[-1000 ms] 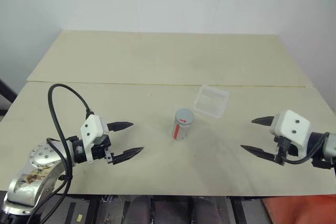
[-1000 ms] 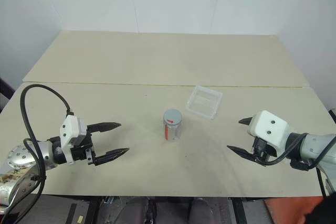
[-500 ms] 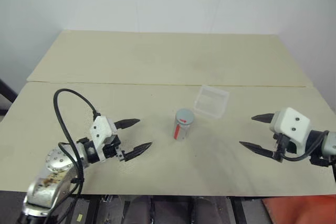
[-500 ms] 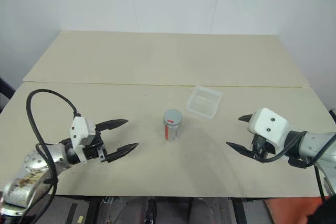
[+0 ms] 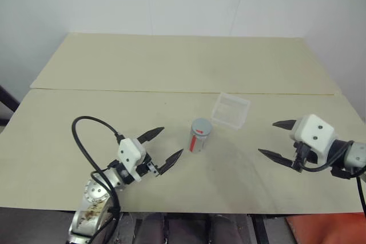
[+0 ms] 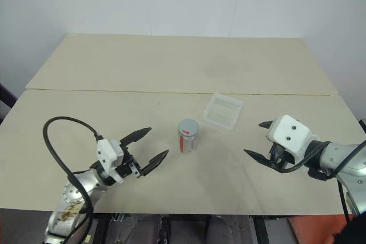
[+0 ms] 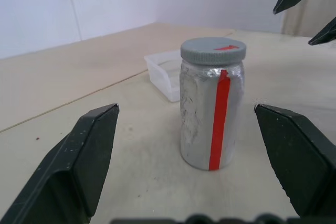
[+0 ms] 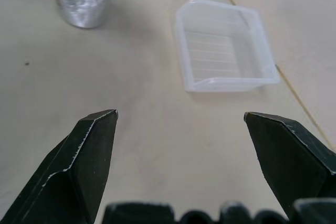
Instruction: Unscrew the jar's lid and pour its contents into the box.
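i'm lining up the left gripper (image 5: 162, 148), jaws wide and empty, nearer than the wide-open right gripper (image 5: 275, 139) to the upright jar (image 5: 197, 139) standing just ahead of it.

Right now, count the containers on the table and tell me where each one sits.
2. The jar stands upright at mid-table with its lid on; the box lies just behind it, toward the robot's right.

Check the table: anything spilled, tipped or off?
Nothing stands out. The jar stands upright with its grey lid on, the clear box sits flat beside it, apart from it, and both open grippers are clear of them.
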Robot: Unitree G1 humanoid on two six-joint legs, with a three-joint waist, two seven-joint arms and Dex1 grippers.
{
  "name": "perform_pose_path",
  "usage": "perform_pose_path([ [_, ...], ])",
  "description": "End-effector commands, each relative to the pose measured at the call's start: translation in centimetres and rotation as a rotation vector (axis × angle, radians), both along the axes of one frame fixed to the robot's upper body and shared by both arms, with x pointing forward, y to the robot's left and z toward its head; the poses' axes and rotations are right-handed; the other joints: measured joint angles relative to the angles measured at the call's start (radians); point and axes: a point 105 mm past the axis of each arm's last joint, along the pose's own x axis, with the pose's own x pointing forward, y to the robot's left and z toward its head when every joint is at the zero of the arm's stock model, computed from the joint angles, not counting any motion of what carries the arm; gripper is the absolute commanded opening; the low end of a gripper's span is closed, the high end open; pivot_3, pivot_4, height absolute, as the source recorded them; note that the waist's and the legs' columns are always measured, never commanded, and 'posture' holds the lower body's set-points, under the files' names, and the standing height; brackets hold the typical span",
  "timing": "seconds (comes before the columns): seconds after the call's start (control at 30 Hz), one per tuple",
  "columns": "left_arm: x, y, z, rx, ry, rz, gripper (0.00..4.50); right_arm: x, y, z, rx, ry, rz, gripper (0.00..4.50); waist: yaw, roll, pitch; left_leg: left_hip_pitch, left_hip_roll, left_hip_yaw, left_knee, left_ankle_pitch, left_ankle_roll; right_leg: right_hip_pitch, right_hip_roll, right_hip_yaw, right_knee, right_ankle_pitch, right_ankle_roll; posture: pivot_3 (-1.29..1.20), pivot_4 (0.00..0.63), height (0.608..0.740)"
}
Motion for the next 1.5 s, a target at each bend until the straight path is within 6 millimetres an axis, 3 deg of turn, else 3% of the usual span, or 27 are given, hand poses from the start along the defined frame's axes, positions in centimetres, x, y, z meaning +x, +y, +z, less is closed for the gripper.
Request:
perform_pose_path([
  [0.03, -0.5, -0.9, 0.2, -0.012, -0.02, -0.024, 4.5, 0.0, 0.1, 1.0, -0.011, -0.052, -0.011, 4.47, -0.001, 0.0, 0.0, 0.0, 0.0, 0.0, 0.0, 0.0, 0.0, 0.0, 0.0, 0.0, 0.0, 0.0, 0.0, 0.0, 0.15, 0.74],
  [0.6, -0.3, -3.9, -2.1, 0.043, -0.022, 0.047, 4.5, 0.1, -0.7, 2.1, -0.03, -0.099, -0.075, 4.47, -0.001, 0.0, 0.0, 0.0, 0.0, 0.0, 0.0, 0.0, 0.0, 0.0, 0.0, 0.0, 0.0, 0.0, 0.0, 0.0, 0.15, 0.74],
  [0.93, 1.1, -5.9, -1.9, -0.004, -0.038, 0.117, 4.5, -0.1, -1.3, 2.5, -0.038, -0.122, -0.113, 4.47, 0.003, 0.0, 0.0, 0.0, 0.0, 0.0, 0.0, 0.0, 0.001, 0.0, 0.0, 0.0, 0.0, 0.0, 0.0, 0.0, 0.15, 0.74],
  [1.5, 3.9, -7.1, -1.6, -0.061, -0.072, 0.184, 4.5, -0.5, -1.9, 2.6, -0.062, -0.152, -0.158, 4.47, 0.01, 0.0, 0.0, 0.0, -0.001, 0.0, 0.001, 0.0, 0.001, 0.0, 0.0, 0.0, 0.0, 0.0, 0.0, 0.0, 0.15, 0.74],
])
